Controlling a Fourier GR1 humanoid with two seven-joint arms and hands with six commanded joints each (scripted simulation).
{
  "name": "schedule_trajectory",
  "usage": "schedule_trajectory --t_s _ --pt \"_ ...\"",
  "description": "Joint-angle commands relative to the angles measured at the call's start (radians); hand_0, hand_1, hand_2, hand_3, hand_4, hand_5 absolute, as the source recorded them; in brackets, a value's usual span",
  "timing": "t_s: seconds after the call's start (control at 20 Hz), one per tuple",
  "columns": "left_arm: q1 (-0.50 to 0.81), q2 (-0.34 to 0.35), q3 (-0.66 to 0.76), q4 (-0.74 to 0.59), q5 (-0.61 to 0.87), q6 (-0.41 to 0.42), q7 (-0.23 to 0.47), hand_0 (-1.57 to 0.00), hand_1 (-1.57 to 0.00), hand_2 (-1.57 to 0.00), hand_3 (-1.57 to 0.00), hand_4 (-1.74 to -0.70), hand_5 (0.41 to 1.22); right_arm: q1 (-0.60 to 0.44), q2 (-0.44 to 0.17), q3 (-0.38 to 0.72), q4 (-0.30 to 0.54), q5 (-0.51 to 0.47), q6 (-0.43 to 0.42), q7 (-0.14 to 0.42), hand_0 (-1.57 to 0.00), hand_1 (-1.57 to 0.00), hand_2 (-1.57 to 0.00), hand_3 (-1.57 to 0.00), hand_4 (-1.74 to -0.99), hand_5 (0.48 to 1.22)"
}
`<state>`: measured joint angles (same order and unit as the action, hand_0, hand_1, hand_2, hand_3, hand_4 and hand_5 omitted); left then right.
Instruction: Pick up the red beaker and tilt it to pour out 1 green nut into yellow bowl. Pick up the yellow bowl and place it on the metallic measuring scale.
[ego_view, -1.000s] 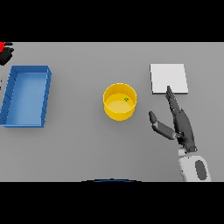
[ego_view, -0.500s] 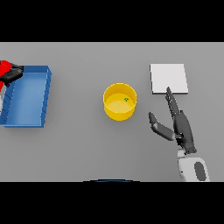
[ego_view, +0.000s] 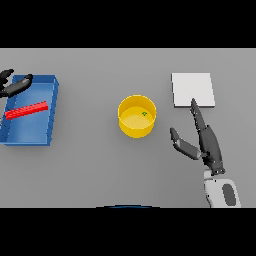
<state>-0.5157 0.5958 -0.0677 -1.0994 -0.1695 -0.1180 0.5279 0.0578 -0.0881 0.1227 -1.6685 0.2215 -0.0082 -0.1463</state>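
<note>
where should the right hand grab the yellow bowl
Probably the near-right rim of the yellow bowl, coming from the right, where the right hand waits open. The bowl stands upright with an open top, so the thumb could go outside the wall and the fingers inside, clear of the green nut.

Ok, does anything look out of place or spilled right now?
Nothing is spilled. The red beaker lies on its side in the blue bin, not upright. The green nut sits inside the yellow bowl.

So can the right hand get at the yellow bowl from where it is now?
Probably yes: the right hand is open, beside the yellow bowl, with only bare table between them.
</note>
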Motion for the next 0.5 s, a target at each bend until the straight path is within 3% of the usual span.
schedule_trajectory --t_s 0.0,0.1,0.15,0.2,0.3,0.45 --pt "-0.007 -0.003 -0.004 0.001 -0.005 0.005 -0.003 -0.13 -0.11 -0.11 -0.11 -0.79 0.627 -0.001 0.005 0.003 0.012 0.007 -0.005 -0.002 0.00 0.00 0.00 0.00 -1.157 0.665" --pt "-0.006 -0.011 -0.001 -0.001 -0.008 0.026 -0.040 -0.08 -0.07 -0.07 -0.07 -0.78 0.631 0.000 0.003 0.010 -0.001 0.020 -0.007 0.020 0.00 0.00 0.00 0.00 -1.144 0.644" --pt "0.001 -0.012 0.007 -0.021 0.002 0.034 -0.054 -0.06 -0.06 -0.06 -0.06 -0.78 0.633 -0.011 -0.004 0.016 0.006 0.062 -0.029 0.070 0.00 0.00 0.00 0.00 -1.131 0.631" --pt "-0.003 -0.019 0.013 -0.027 0.008 0.043 -0.065 -0.05 -0.05 -0.04 -0.05 -0.78 0.635 -0.027 -0.016 0.025 -0.001 0.073 -0.018 0.076 0.00 0.00 0.00 0.00 -1.115 0.638" --pt "0.008 -0.035 0.025 -0.032 0.029 0.051 -0.094 -0.03 -0.03 -0.03 -0.03 -0.79 0.652 -0.061 -0.064 0.054 0.002 0.096 0.038 0.043 0.00 0.00 0.00 0.00 -1.080 0.662" --pt "0.016 -0.046 0.025 -0.057 0.038 0.058 -0.093 -0.02 -0.01 -0.01 -0.01 -0.80 0.666 -0.154 -0.169 0.107 0.041 0.221 0.093 0.088 0.00 0.00 0.00 0.00 -1.122 0.649"
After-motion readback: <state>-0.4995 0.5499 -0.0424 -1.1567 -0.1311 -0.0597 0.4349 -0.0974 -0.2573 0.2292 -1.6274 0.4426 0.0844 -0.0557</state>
